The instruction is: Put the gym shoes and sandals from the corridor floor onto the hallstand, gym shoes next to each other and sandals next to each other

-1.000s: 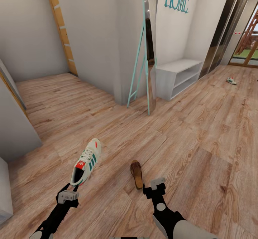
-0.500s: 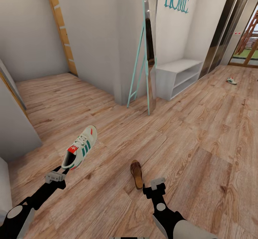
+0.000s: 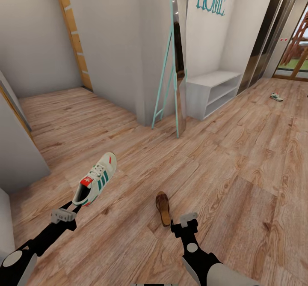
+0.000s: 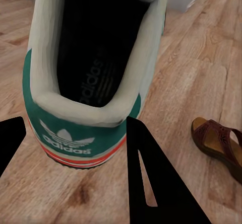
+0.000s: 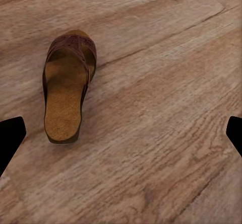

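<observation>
A cream-white gym shoe (image 3: 95, 178) with green stripes hangs tilted just above the corridor floor (image 3: 231, 162), toe pointing away from me. My left gripper (image 3: 73, 208) is shut on its heel; in the left wrist view the dark fingers (image 4: 146, 178) flank the green heel of the gym shoe (image 4: 91, 58). A brown sandal (image 3: 163, 208) lies flat on the planks, just ahead of my right gripper (image 3: 182, 222), which stands open and holds nothing. The sandal (image 5: 65, 95) shows between its spread fingertips. A second gym shoe (image 3: 276, 96) lies far off at the right. The pale grey hallstand (image 3: 214, 79) stands against the far wall.
A tall mirror with a teal frame (image 3: 175, 63) leans at the wall corner left of the hallstand. A pale cabinet side (image 3: 17, 149) juts in at the left. Glass doors (image 3: 295, 46) close the corridor's far right. Open floor stretches from me to the hallstand.
My left arm has swung to the left and lifted the gym shoe off the floor by its heel. The right arm and the sandal have stayed put.
</observation>
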